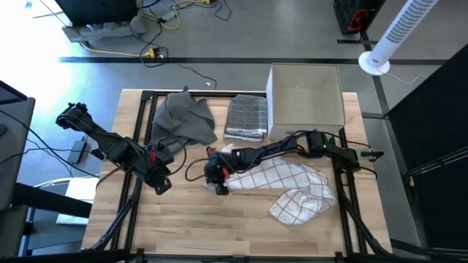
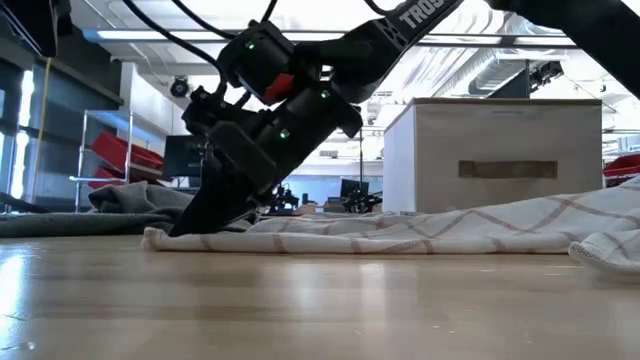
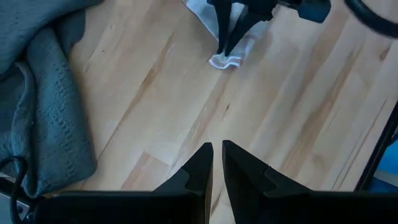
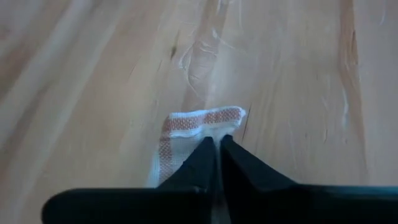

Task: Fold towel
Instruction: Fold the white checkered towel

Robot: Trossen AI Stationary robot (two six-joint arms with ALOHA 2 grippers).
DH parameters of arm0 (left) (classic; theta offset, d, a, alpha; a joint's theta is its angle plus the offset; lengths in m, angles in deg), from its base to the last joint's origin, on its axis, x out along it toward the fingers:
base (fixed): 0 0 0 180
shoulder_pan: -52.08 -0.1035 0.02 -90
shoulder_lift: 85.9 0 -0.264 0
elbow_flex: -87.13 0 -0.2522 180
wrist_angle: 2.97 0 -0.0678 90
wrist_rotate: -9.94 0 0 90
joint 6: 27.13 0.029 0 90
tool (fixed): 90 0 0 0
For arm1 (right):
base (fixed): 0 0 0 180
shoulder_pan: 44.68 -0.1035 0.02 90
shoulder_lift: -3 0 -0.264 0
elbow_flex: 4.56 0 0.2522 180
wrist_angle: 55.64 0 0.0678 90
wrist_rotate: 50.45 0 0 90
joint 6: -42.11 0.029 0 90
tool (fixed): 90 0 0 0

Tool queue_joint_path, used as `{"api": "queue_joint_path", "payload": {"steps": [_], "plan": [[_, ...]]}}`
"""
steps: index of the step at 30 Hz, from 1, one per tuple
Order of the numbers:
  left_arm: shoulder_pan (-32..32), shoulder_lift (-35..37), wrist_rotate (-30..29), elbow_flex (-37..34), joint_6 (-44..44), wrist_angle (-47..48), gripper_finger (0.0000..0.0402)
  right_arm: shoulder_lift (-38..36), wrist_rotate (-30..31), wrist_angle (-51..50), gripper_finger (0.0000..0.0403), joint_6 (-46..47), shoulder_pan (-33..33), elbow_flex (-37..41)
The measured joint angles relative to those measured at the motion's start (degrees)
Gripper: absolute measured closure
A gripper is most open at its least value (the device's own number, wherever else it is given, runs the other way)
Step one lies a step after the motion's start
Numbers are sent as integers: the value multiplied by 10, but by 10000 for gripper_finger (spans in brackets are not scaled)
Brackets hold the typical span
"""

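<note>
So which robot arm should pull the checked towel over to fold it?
The right one, probably. Its hand is already pinched on the towel corner, while the left hand sits shut and empty, apart from it near the grey cloth.

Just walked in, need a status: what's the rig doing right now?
The right gripper is shut on a corner of the white towel with thin red checks, pinned low on the wooden table near the middle. The rest of that towel lies rumpled toward the right side, not yet folded. The left gripper waits shut and empty beside the crumpled grey cloth. A folded grey checked towel and a white box sit at the back.
</note>
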Motion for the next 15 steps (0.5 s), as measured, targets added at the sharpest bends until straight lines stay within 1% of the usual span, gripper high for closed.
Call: {"api": "queue_joint_path", "payload": {"steps": [4,10,13,15], "plan": [[0,0,-21,0,1,-1,374,-45,-8,-52,401,10,10,3],[-12,0,-68,0,1,-3,374,-176,-12,-174,402,-8,26,1],[-27,0,-102,0,25,-22,374,-240,-14,-232,402,-5,21,1],[-39,0,-130,0,67,-56,374,-284,-15,-277,402,8,15,1]]}}
